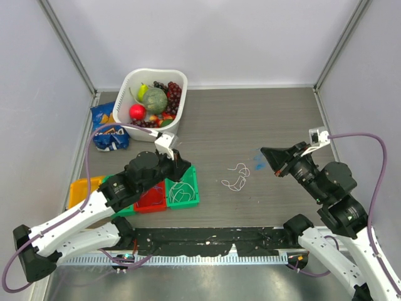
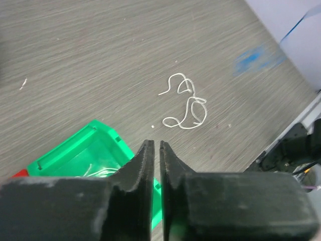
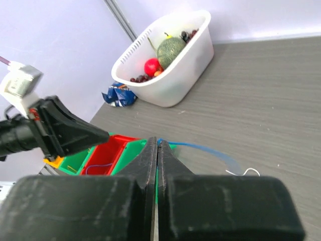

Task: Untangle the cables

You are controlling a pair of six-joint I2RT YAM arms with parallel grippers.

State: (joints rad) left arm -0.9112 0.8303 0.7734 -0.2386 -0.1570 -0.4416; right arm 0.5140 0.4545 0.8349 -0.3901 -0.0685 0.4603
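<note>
A loose tangle of white cables (image 1: 237, 179) lies on the grey table between the two arms, also seen in the left wrist view as white cables (image 2: 185, 103). My right gripper (image 3: 158, 140) is shut on a thin blue cable (image 3: 200, 147), which trails from its fingertips down toward the white ones; from above, that right gripper (image 1: 266, 152) hangs just right of the tangle with the blue cable (image 1: 258, 162) under it. My left gripper (image 2: 156, 143) is shut with nothing between its fingers. It hovers as the left gripper (image 1: 178, 157) over the green bin (image 1: 188, 195).
The green bin holds white wires, and the red bin (image 3: 103, 155) beside it holds a blue one. A yellow bin (image 1: 84, 188) sits at the row's left end. A white basket (image 1: 136, 80) of fruit and a blue snack bag (image 1: 106, 128) stand at the back left.
</note>
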